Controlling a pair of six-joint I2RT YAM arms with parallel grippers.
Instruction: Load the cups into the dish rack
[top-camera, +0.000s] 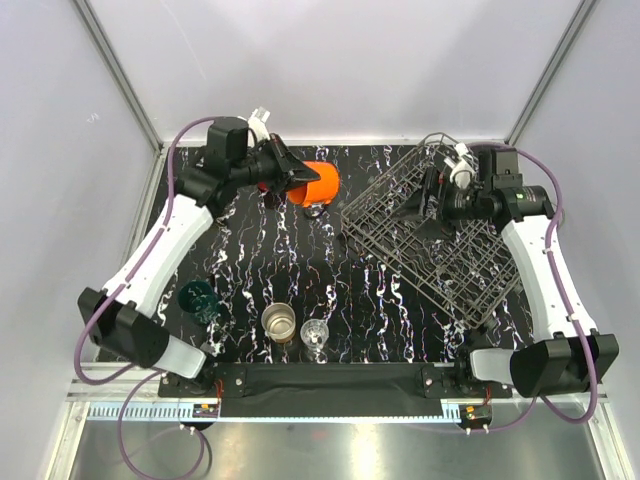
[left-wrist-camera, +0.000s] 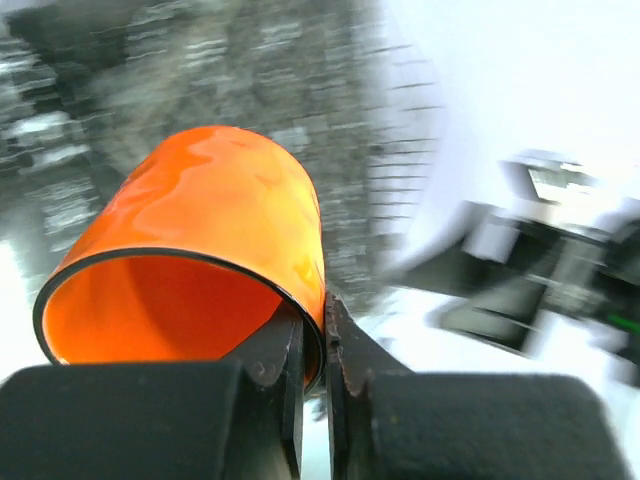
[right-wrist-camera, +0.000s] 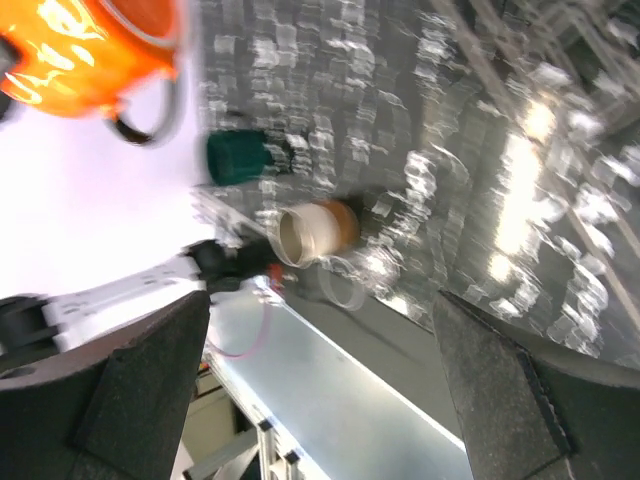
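My left gripper (top-camera: 293, 181) is shut on the rim of an orange mug (top-camera: 318, 184), held tilted above the far side of the table. In the left wrist view one finger is inside and one outside the mug (left-wrist-camera: 200, 240). The grey wire dish rack (top-camera: 430, 240) stands at the right. My right gripper (top-camera: 428, 212) hovers over the rack, open and empty (right-wrist-camera: 320, 400). A dark teal cup (top-camera: 198, 298), a brown-and-cream cup (top-camera: 279, 321) and a clear glass (top-camera: 314, 336) stand near the front edge. The right wrist view also shows the teal cup (right-wrist-camera: 235, 158), the brown-and-cream cup (right-wrist-camera: 315, 230), the glass (right-wrist-camera: 345, 285) and the orange mug (right-wrist-camera: 90, 50). No yellow mug is in view.
The table (top-camera: 300, 260) has a black marbled top with white walls around it. The rack sits at an angle, its near corner (top-camera: 478, 318) close to the right arm's base. The rack's wires (right-wrist-camera: 560, 60) fill the upper right of the right wrist view.
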